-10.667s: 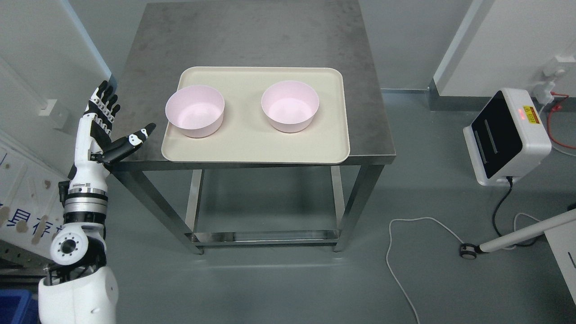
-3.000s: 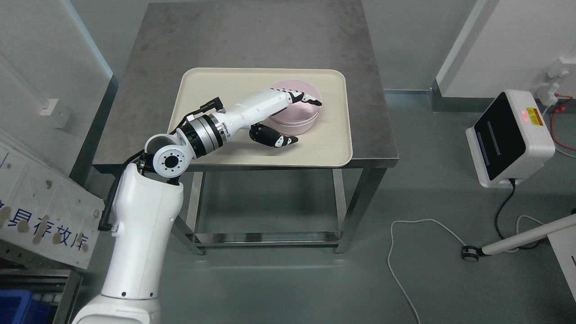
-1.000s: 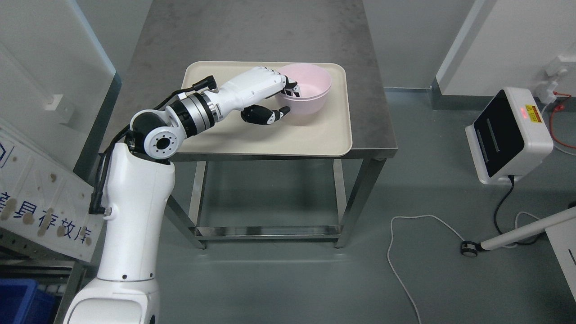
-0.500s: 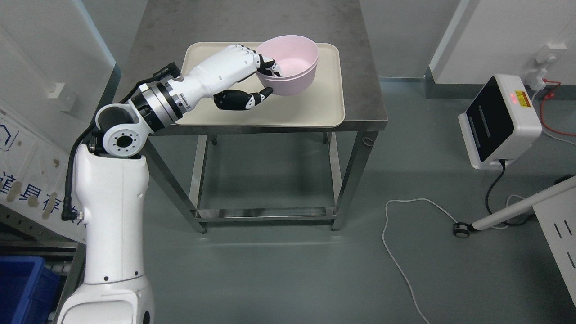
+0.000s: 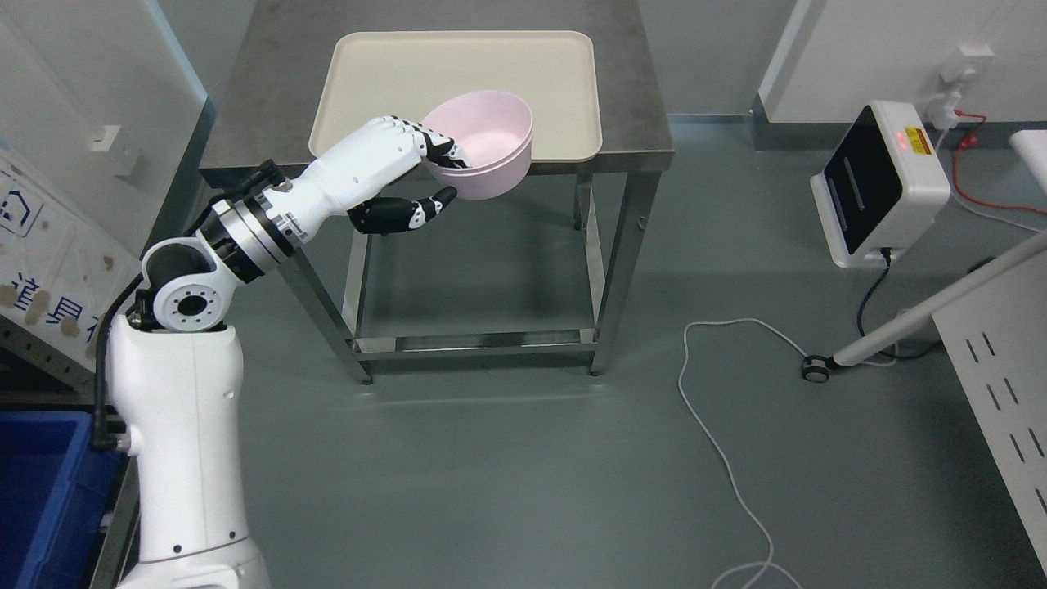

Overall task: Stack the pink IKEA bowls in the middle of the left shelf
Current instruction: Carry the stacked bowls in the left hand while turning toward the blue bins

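The left robot hand (image 5: 409,176) has the pink plastic bowls (image 5: 485,143), two nested one inside the other, gripped by the near rim: its fingers (image 5: 446,153) hook over the edge into the hollow and the black-tipped thumb (image 5: 425,209) presses up from under the wall. The stack is off the tray, held in the air and tilted a little toward the hand, in front of the near edge of the grey steel table (image 5: 245,114). In the head view it overlaps the front lip of the cream rectangular tray (image 5: 458,57), which sits on the table top. The white left arm (image 5: 270,217) reaches up from the lower left, elbow bent, forearm slanting toward the bowls.

Off to the right on the grey floor stands a white box-shaped device with a black front panel and a small red light (image 5: 879,184), a black cable running from its base. A white cable (image 5: 720,433) snakes across the floor below the table. At the bottom left corner sits a blue plastic crate (image 5: 37,483), and a white perforated panel (image 5: 1002,384) shows at the right edge.
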Available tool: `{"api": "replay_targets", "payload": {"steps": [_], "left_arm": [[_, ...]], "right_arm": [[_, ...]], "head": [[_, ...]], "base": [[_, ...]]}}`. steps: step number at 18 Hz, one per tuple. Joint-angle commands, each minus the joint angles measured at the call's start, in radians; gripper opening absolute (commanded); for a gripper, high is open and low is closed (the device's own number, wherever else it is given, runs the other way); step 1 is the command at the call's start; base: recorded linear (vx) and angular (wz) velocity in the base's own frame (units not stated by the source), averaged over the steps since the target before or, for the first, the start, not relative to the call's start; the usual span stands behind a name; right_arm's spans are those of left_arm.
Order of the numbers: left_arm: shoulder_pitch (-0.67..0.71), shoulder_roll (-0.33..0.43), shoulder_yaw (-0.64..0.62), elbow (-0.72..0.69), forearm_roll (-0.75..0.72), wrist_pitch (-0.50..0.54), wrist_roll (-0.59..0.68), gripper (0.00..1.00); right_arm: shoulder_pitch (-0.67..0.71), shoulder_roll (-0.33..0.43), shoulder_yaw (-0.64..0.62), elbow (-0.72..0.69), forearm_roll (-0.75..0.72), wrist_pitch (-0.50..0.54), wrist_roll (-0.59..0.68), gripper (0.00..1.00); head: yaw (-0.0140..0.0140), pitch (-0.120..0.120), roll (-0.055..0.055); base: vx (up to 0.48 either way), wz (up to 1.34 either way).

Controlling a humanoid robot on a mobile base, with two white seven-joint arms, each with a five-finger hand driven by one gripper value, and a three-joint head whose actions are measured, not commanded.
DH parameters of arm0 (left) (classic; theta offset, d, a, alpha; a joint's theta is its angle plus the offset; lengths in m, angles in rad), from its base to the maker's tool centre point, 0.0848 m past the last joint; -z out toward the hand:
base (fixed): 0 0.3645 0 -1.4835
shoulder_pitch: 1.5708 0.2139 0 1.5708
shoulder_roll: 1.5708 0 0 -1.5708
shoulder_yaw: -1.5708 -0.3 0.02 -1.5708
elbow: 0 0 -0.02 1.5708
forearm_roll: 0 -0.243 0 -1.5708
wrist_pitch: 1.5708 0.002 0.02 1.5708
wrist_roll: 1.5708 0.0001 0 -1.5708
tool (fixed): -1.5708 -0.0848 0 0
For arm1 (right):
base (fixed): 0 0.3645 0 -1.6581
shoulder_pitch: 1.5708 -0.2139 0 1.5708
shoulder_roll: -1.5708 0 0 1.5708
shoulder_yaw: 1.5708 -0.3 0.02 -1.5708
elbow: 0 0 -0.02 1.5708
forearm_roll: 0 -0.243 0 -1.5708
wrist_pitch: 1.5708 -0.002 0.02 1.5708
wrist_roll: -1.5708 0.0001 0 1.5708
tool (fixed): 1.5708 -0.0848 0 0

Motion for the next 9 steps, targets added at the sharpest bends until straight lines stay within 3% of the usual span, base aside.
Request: {"api": "replay_targets", "payload": {"steps": [1, 9], "left_arm": [[0.039, 0.004, 0.098, -0.033, 0.004, -0.008, -0.001, 0.04], [0.042, -0.005, 0.134, -0.033, 0.006, -0.008, 0.001, 0.04]], "right_arm": [[0.000, -0.017, -0.011, 0.000, 0.008, 0.001, -0.001, 1.00], [0.000, -0.017, -0.011, 0.000, 0.008, 0.001, -0.001, 1.00]], "head": [[0.0000, 0.000, 0.000], [0.0000, 0.000, 0.000]], "base": [[-0.319, -0.26], [-0.311, -0.37]]}}
